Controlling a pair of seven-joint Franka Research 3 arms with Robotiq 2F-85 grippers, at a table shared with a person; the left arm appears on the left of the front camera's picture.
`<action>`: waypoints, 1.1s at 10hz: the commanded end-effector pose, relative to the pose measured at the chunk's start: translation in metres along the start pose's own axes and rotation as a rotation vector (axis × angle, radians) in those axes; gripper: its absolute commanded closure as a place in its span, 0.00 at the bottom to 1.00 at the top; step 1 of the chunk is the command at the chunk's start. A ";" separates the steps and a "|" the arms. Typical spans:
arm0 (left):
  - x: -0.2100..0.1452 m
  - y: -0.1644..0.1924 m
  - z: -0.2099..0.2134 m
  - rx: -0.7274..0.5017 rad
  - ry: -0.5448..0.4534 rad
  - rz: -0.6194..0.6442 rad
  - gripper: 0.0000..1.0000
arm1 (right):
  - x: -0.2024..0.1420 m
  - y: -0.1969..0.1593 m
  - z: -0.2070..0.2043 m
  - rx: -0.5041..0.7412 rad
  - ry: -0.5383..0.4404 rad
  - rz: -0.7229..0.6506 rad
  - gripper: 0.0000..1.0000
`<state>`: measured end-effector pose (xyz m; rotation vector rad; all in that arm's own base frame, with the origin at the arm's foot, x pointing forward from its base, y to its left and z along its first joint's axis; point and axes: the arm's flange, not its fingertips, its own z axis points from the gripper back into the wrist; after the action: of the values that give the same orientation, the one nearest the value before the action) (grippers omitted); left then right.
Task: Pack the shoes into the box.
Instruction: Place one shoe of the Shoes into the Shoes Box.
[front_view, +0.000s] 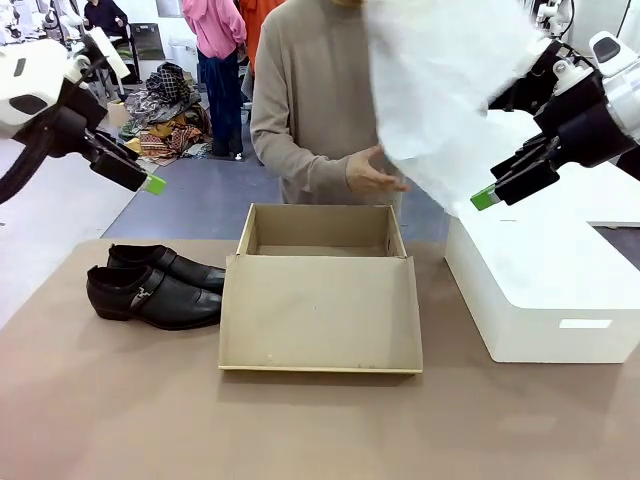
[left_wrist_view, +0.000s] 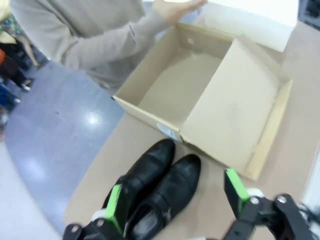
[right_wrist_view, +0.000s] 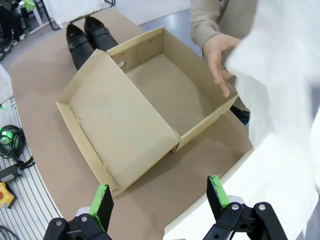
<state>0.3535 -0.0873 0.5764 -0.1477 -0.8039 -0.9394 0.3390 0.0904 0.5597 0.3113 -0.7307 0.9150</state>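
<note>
Shoebox (front_view: 320, 300) of tan cardboard sits open in the middle of the table (front_view: 120, 420). Its tray lies toward the person and its hinged lid (front_view: 320, 315) is folded flat on the table toward the robot. The right wrist view looks down on the bare cardboard floor of the tray.

The black shoes (front_view: 155, 285) lie side by side on the table on the robot's left of the shoebox, toes pointing at it. The nearer toe lies just beside the lid's left edge. A small metal buckle shows on the front shoe's strap.

The left fingers (front_view: 153, 184) hang in the air above the table's left side, spread wide with nothing between them. In the left wrist view they frame the shoes from above.

The right fingers (front_view: 485, 197) are likewise spread wide and empty. They are raised over a larger white box (front_view: 545, 290), which stands on the table to the right of the shoebox and apart from it.

A person in a beige sweater (front_view: 310, 90) stands at the far side and holds up a large sheet of white tissue paper (front_view: 440, 80). The paper's lower edge hangs near the right fingers. The person's hand (front_view: 372, 172) is open above the tray's far rim.
</note>
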 end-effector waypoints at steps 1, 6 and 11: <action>0.018 0.024 0.004 0.004 0.131 -0.154 0.00 | 0.001 0.000 0.000 -0.004 -0.006 0.001 0.00; 0.029 0.067 0.001 -0.133 0.392 -0.460 0.00 | 0.001 0.000 0.000 -0.004 -0.006 0.001 0.00; 0.012 0.097 -0.018 -0.287 0.454 -0.575 0.00 | 0.001 0.000 0.000 -0.004 -0.006 0.001 0.00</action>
<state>0.4380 -0.0454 0.5878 0.0843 -0.2756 -1.5406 0.3391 0.0903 0.5600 0.3102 -0.7311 0.9146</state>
